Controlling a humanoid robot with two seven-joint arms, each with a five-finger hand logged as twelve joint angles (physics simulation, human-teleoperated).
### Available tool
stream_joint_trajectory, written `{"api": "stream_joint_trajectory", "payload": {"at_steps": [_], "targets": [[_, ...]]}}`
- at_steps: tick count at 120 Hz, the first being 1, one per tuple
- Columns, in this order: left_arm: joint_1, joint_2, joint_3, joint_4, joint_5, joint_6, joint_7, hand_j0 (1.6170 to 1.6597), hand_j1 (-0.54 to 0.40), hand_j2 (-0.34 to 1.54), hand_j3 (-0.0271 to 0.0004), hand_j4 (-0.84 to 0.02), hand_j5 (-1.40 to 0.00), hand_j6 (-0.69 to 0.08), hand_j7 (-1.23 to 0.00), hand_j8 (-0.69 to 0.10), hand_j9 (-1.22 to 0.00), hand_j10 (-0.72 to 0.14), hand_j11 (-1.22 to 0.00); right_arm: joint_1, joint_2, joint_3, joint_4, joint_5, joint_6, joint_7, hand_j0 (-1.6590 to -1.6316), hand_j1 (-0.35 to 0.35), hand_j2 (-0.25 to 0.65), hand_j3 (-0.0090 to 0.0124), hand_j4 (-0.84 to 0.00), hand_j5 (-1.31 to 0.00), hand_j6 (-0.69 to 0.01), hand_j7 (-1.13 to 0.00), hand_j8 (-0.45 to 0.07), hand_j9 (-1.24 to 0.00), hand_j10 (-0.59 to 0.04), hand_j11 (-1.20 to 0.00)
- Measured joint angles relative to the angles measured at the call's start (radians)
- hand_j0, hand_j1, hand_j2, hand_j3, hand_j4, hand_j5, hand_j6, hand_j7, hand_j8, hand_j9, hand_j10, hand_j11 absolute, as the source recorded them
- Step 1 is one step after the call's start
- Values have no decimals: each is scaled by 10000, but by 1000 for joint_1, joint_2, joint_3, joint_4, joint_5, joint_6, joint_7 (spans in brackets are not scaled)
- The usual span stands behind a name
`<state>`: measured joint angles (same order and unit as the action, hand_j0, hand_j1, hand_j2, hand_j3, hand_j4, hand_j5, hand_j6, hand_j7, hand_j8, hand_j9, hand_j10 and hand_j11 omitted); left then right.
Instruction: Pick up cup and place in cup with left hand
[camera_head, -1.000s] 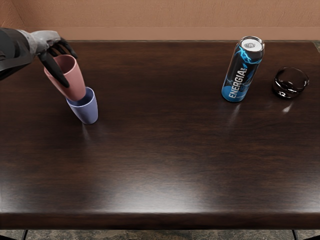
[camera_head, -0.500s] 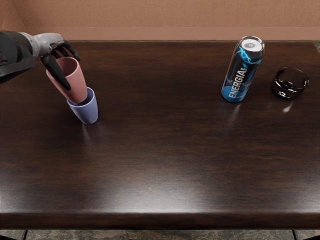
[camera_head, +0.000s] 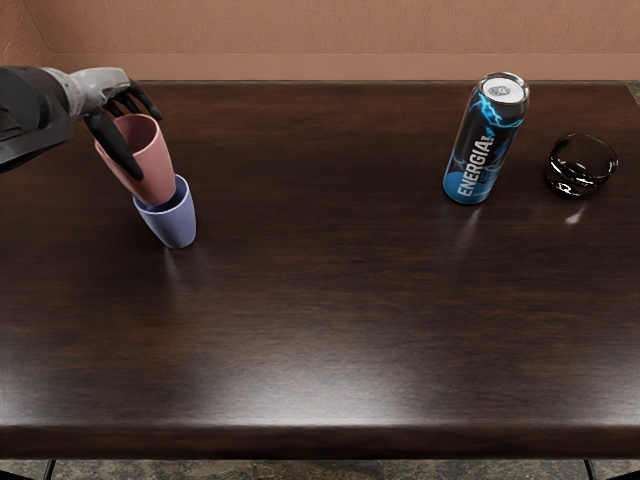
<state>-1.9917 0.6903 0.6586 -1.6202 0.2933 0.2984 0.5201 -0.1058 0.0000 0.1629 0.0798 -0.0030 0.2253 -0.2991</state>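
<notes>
Evidently, in the head view, the left hand (camera_head: 102, 92) is the nearer one, reaching in from the upper left with its fingers (camera_head: 117, 148) pinching the pink cup (camera_head: 154, 172) near its rim, one against the side toward the camera, others at the far side. That cup hangs just below and right of the knuckles, its long axis slanting from upper left to lower right. Its base overlaps the mouth of the blue cup (camera_head: 176, 222), which stands on the bench (camera_head: 340, 285) at left of the frame; how deep the base sits cannot be told. The coming move probably turns on that line: down and slightly right, keeping the base within the blue rim, lest it catch and tip the lower cup. The bench's far edge runs behind the hand; the can (camera_head: 487, 140) and glass bowl (camera_head: 581, 167) stand well apart, upper right.
</notes>
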Motion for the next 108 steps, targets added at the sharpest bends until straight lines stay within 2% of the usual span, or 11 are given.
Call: {"api": "stream_joint_trajectory", "payload": {"at_steps": [16,26,53,64,76,82,93,108], "targets": [[1,0,-1,0,3,3,0,16559,-539,553,0,-4184,-5556,-4092,-5511,-3640,-5482,-4875,-5558,0,0,0,0,0,0,0,-16581,-3491,0,0,-4,-1,-6,0,-5,0,-3,0],[1,0,-4,0,3,3,-1,16566,-253,550,0,-3674,-4852,-3629,-4821,-3315,-4801,-4133,-4852,0,0,0,0,0,0,0,-16581,-3491,0,0,-4,-1,-6,0,-5,0,-3,0],[1,3,-11,-1,3,0,-2,16576,1309,349,0,-2018,-2637,-2007,-2626,-1902,-2619,-2169,-2635,0,0,0,0,0,0,0,-16581,-3491,0,0,-4,-1,-6,0,-5,0,-3,0],[1,8,-31,-5,2,-41,-5,16578,1973,248,0,-1401,-1823,-1398,-1815,-1330,-1811,-1498,-1821,0,0,0,0,0,0,0,-16581,-3491,0,0,-4,-1,-6,0,-4,0,-3,0],[1,15,-100,-8,-2,-111,-6,16579,2445,176,0,-967,-1247,-968,-1242,-926,-1239,-1024,-1245,0,0,0,0,0,0,0,-16581,-3491,0,0,-4,-1,-6,0,-5,0,-3,0],[7,59,-148,-9,-4,-150,-6,16579,2628,147,0,-799,-1026,-801,-1021,-767,-1019,-843,-1023,0,0,0,0,0,0,0,-16581,-3491,0,0,-4,-1,-6,0,-5,0,-4,0],[80,128,-272,-5,-5,-257,-6,16580,2874,109,0,-577,-731,-582,-727,-559,-725,-604,-728,0,0,0,0,0,0,0,-16581,-3491,0,0,-4,-1,-6,0,-5,0,-3,0],[157,147,-423,12,-16,-387,-6,16580,3093,74,0,-384,-471,-392,-469,-379,-467,-397,-468,0,0,0,0,0,0,0,-16581,-3491,0,0,-4,-1,-6,0,-4,0,-3,0]]}}
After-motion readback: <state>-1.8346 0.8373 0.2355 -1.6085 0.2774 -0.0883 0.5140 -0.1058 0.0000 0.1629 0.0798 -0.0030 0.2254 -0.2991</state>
